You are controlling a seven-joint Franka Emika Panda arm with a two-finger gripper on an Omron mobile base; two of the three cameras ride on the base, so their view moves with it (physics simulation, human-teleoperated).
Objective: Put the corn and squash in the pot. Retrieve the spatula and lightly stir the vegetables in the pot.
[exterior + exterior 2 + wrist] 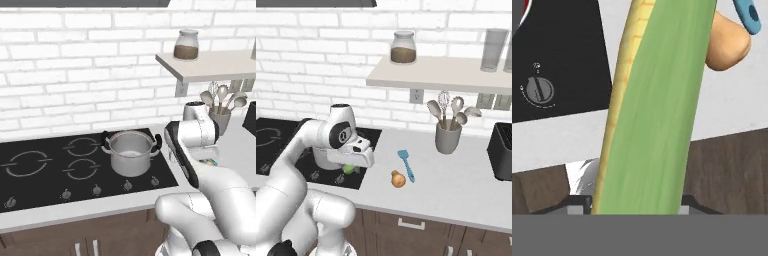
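Green-husked corn (pixel 657 110) is held lengthwise in the tool (pixel 351 167), raised beside the pot (pixel 131 151) for transfer; squash (pixel 398 179) and spatula (pixel 406 164) are left on the surface (pixel 456 175).

1. One pot (pixel 130 152) stood on the stove (pixel 45 172).
2. One corn (pixel 654 110) was held in the gripper.
3. One squash (pixel 398 179) and one spatula (pixel 406 164) lay right of the stove.
4. One utensil cup (pixel 447 137) held five utensils.
5. One jar (pixel 403 47) sat on the shelf (pixel 446 75).
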